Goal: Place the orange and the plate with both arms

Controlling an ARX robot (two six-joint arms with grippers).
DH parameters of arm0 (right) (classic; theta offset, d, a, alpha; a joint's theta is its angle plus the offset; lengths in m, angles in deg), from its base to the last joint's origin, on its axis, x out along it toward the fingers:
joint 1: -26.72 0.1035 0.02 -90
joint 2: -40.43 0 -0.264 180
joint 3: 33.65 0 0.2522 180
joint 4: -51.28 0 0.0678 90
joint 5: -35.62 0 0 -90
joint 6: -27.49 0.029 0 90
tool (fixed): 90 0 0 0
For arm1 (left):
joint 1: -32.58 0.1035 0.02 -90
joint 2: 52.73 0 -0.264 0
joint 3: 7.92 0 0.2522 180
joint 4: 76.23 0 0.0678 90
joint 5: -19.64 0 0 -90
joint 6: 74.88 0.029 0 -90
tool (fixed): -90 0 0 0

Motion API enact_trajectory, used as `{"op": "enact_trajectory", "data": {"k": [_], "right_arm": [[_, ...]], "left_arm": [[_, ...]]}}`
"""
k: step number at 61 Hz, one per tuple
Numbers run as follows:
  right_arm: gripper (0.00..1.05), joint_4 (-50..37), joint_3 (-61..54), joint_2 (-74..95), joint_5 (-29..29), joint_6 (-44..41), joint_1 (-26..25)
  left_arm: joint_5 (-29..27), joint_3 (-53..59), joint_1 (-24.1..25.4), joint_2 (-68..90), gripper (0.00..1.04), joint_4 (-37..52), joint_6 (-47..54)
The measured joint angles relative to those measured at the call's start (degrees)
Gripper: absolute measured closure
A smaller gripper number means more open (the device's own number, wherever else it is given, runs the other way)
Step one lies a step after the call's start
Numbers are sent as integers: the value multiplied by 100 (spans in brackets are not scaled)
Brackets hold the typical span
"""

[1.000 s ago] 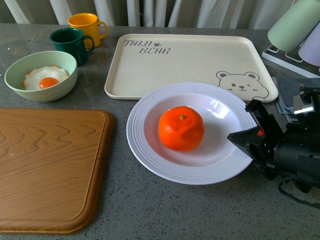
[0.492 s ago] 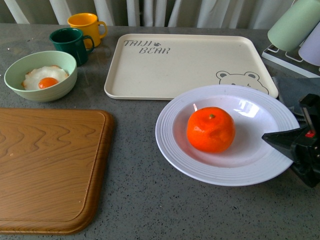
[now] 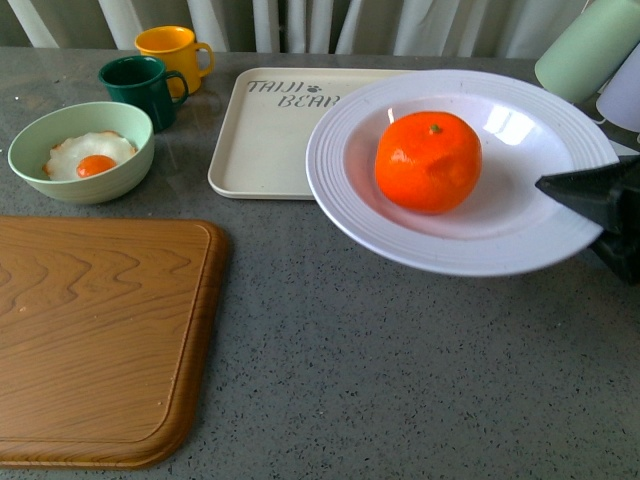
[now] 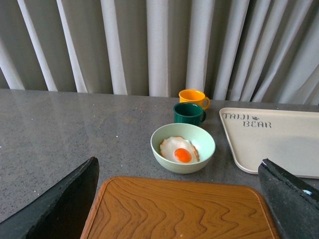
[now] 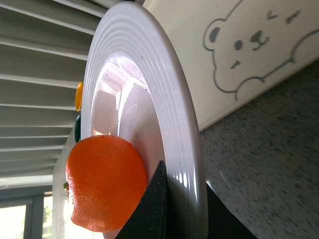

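Now, plate (image 3: 335, 190): held off the counter at 2 o'clock, overlapping the bear tray (image 3: 265, 140).
Orange (image 3: 428, 162): in the plate's well, stem dimple up.
Right gripper (image 3: 575, 195): clamped on the plate's rim at 3 o'clock.
Left gripper (image 4: 174, 214): jaws wide apart, empty, above the cutting board (image 4: 174, 199).
Green bowl (image 3: 30, 175): 10 o'clock, fried egg (image 3: 92, 155) inside.

Cream tray (image 3: 270, 140): "TAIJI BEAR" printed at corner; no other text.
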Motion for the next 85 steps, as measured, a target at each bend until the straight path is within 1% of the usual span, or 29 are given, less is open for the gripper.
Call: {"op": "enact_trajectory", "data": {"k": [9, 21, 38, 53, 66, 69, 71, 74, 78, 81, 85], "right_arm": [[101, 111, 822, 605, -63, 22, 140], [101, 669, 2041, 1373, -195, 39, 212], [101, 1368, 3399, 2214, -273, 35, 332], [101, 1871, 4197, 2717, -350, -26, 442], [101, 1961, 4312, 2927, -407, -79, 461], [92, 1928, 4282, 2927, -409, -107, 461], [89, 1915, 4256, 2927, -407, -138, 461], [80, 1871, 4162, 2924, -407, -210, 455], [71, 1779, 4054, 2876, -402, -262, 450], [63, 1725, 3919, 2795, -407, -361, 450], [54, 1716, 3742, 2691, -455, -535, 450]], "left_arm": [[-2, 0, 0, 0, 9, 0, 0], [-2, 0, 0, 0, 9, 0, 0], [0, 0, 0, 0, 9, 0, 0], [0, 0, 0, 0, 9, 0, 0], [0, 0, 0, 0, 9, 0, 0], [0, 0, 0, 0, 9, 0, 0], [0, 0, 0, 0, 9, 0, 0], [-2, 0, 0, 0, 9, 0, 0], [-2, 0, 0, 0, 9, 0, 0], [-2, 0, 0, 0, 9, 0, 0], [0, 0, 0, 0, 9, 0, 0]]}}
